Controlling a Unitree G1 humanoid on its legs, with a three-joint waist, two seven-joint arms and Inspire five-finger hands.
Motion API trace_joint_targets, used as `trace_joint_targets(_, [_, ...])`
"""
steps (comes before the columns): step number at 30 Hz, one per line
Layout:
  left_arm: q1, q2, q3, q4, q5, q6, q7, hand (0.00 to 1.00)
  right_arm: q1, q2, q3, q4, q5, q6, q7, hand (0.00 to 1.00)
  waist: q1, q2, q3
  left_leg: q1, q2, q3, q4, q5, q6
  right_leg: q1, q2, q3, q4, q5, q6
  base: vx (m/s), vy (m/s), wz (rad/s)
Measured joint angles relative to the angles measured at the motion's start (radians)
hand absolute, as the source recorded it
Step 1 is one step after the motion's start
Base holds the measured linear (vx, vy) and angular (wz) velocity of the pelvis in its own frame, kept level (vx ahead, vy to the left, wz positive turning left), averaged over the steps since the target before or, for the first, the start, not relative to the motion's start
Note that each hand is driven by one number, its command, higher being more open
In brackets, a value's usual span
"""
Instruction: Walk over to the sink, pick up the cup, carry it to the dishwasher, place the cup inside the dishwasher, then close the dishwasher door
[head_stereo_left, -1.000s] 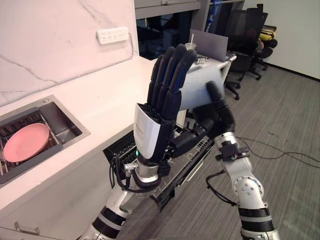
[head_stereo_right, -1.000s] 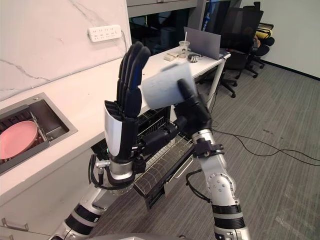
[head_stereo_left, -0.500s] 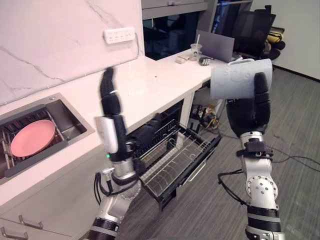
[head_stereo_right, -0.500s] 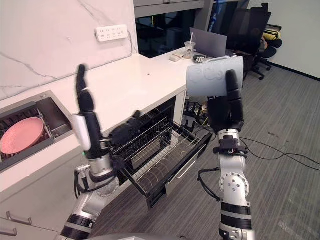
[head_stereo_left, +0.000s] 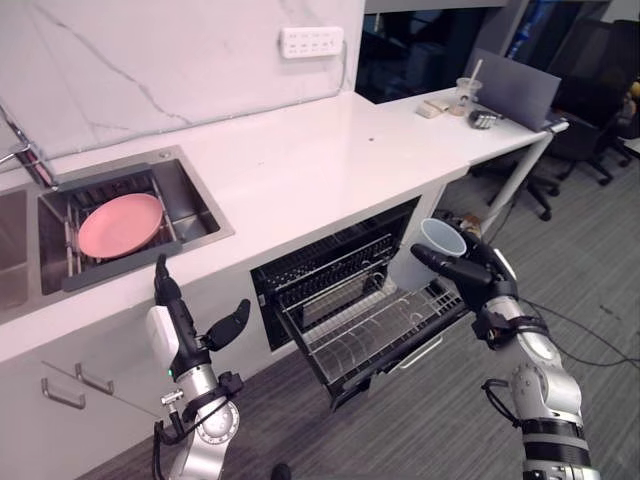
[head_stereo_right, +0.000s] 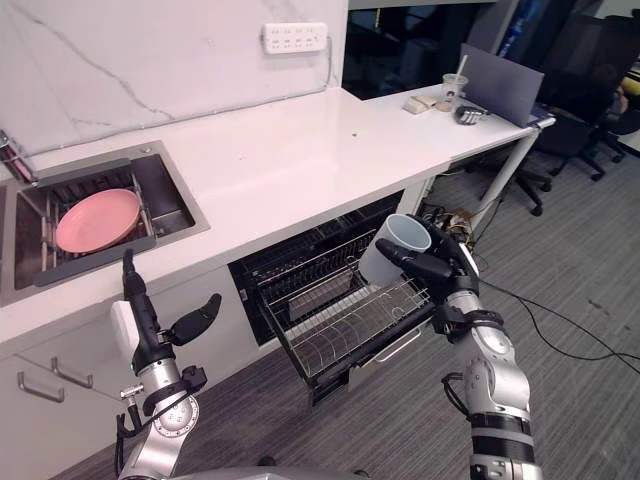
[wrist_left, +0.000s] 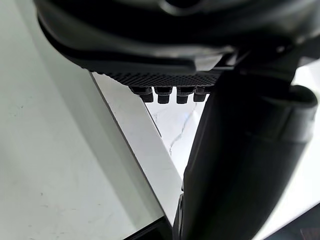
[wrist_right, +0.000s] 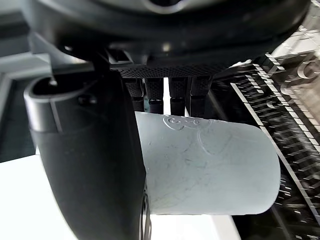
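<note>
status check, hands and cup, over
Right hand shut on cup, held over pulled-out dishwasher rack. Left hand open, idle, low by the cabinets. Nothing seen between cup and rack.

I saw my right hand (head_stereo_right: 437, 266) curled round the pale cup (head_stereo_right: 392, 248), holding it tilted above the pulled-out dishwasher rack (head_stereo_right: 340, 322). My left hand (head_stereo_right: 135, 320) stood low before the white counter (head_stereo_right: 290, 150) with its fingers straight. A pink plate (head_stereo_right: 97, 220) lay in the sink (head_stereo_right: 165, 192).
</note>
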Motion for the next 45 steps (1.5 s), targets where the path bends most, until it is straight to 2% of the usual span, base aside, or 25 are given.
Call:
trace_joint_targets(4, [0.014,0.025,-0.036,0.000,0.018,-0.036,-0.057,1.00,-0.054,-0.008,0.006,0.081,-0.006,0.004,-0.011,0.00,0.028,0.002,0.001,-0.015,-0.005,-0.030,0.000,0.011,-0.001,0.000,0.002,-0.031,0.000,-0.004,-0.001,-0.01,-0.012,0.25])
trace_joint_targets(8, [0.056,0.016,-0.043,0.063,-0.009,-0.026,-0.139,1.00,-0.101,-0.005,0.056,0.165,-0.006,0.005,-0.015,0.00,0.028,0.002,0.018,-0.015,-0.009,-0.049,0.004,0.022,-0.002,0.003,0.001,-0.049,0.010,-0.006,-0.003,-0.02,0.004,0.17])
trace_joint_targets(11, [0.076,0.013,-0.066,0.074,-0.092,-0.025,-0.162,1.00,-0.104,-0.003,0.088,0.186,-0.007,0.020,-0.018,0.00,0.036,0.003,0.038,-0.023,-0.008,-0.059,-0.001,0.022,-0.003,0.002,-0.002,-0.056,0.019,-0.009,-0.004,-0.08,0.006,0.10])
trace_joint_targets(13, [0.074,0.008,-0.071,0.016,-0.159,-0.033,-0.163,1.00,-0.104,0.005,0.101,0.188,-0.006,0.021,-0.021,0.00,0.040,0.002,0.040,-0.021,-0.007,-0.058,-0.001,0.016,0.004,0.002,-0.006,-0.055,0.025,-0.010,-0.004,-0.06,0.021,0.02])
trace_joint_targets(16, [0.039,0.001,-0.092,-0.144,-0.198,-0.098,-0.162,1.00,-0.090,0.011,0.112,0.184,-0.007,0.021,-0.023,0.00,0.045,0.000,0.041,-0.020,-0.006,-0.053,-0.001,0.017,0.005,0.002,-0.006,-0.054,0.031,-0.011,-0.004,0.00,0.000,0.00])
trace_joint_targets(17, [0.009,0.004,-0.117,-0.199,-0.197,-0.141,-0.158,1.00,-0.081,0.014,0.112,0.184,-0.015,0.021,-0.023,0.00,0.047,0.000,0.041,-0.020,-0.008,-0.053,-0.001,0.018,0.005,0.002,-0.005,-0.053,0.033,-0.012,-0.003,0.00,0.000,0.00])
trace_joint_targets(19, [-0.042,0.007,-0.151,-0.252,-0.165,-0.206,-0.162,1.00,-0.067,0.015,0.113,0.184,-0.029,0.021,-0.021,0.00,0.051,0.000,0.041,-0.020,-0.011,-0.055,-0.001,0.029,0.006,0.003,-0.007,-0.049,0.036,-0.012,-0.003,0.01,0.009,0.02])
trace_joint_targets(21, [-0.078,0.010,-0.188,-0.275,-0.135,-0.242,-0.202,1.00,-0.063,0.015,0.113,0.184,-0.054,0.026,-0.018,0.00,0.048,0.002,0.041,-0.015,-0.020,-0.056,0.004,0.034,0.006,0.005,-0.011,-0.023,0.041,-0.017,-0.003,0.03,0.039,0.05])
trace_joint_targets(23, [-0.077,0.011,-0.208,-0.270,-0.137,-0.228,-0.251,1.00,-0.063,0.014,0.114,0.184,-0.056,0.032,-0.005,0.00,0.044,0.003,0.041,-0.004,-0.022,-0.054,0.004,0.034,0.006,0.013,-0.015,-0.021,0.049,-0.026,0.000,0.02,0.033,0.05])
trace_joint_targets(25, [-0.057,0.017,-0.223,-0.205,-0.142,-0.174,-0.295,1.00,-0.065,0.013,0.119,0.186,-0.087,0.041,0.024,0.00,0.041,0.009,0.038,0.006,-0.015,-0.053,0.000,0.034,0.005,0.020,-0.014,-0.020,0.055,-0.031,-0.001,-0.03,-0.010,0.03])
trace_joint_targets(28, [-0.012,0.035,-0.227,-0.069,-0.160,-0.095,-0.324,1.00,-0.066,0.015,0.149,0.237,-0.112,0.042,0.058,0.00,0.035,0.016,0.038,0.014,-0.010,-0.053,-0.001,0.035,0.001,0.022,-0.011,-0.018,0.066,-0.036,-0.005,-0.05,-0.018,-0.02])
trace_joint_targets(31, [0.036,0.050,-0.227,0.032,-0.163,-0.043,-0.340,1.00,-0.066,0.018,0.160,0.319,-0.164,0.042,0.071,0.00,0.033,0.018,0.039,0.013,-0.005,-0.053,-0.001,0.033,-0.004,0.022,-0.006,-0.018,0.065,-0.039,-0.007,-0.05,-0.017,0.00])
trace_joint_targets(38, [0.089,0.074,-0.214,0.104,-0.188,-0.017,-0.406,1.00,-0.075,0.018,0.170,0.433,-0.252,0.042,0.065,0.00,0.038,0.025,0.043,0.002,-0.007,-0.069,-0.001,0.040,-0.007,0.022,-0.006,-0.036,0.059,-0.036,-0.004,-0.01,-0.004,0.06])
trace_joint_targets(41, [0.092,0.073,-0.214,0.187,-0.210,-0.010,-0.446,1.00,-0.120,0.018,0.183,0.499,-0.270,0.043,0.062,0.00,0.038,0.028,0.045,0.002,-0.009,-0.078,-0.001,0.046,-0.007,0.024,-0.006,-0.045,0.055,-0.035,-0.003,0.02,0.001,0.09])
trace_joint_targets(45, [0.104,0.063,-0.191,0.286,-0.253,0.016,-0.453,1.00,-0.159,0.019,0.199,0.544,-0.289,0.042,0.049,0.00,0.041,0.031,0.048,0.002,-0.012,-0.102,-0.001,0.049,-0.010,0.040,-0.004,-0.070,0.042,-0.033,-0.002,-0.01,-0.007,0.17])
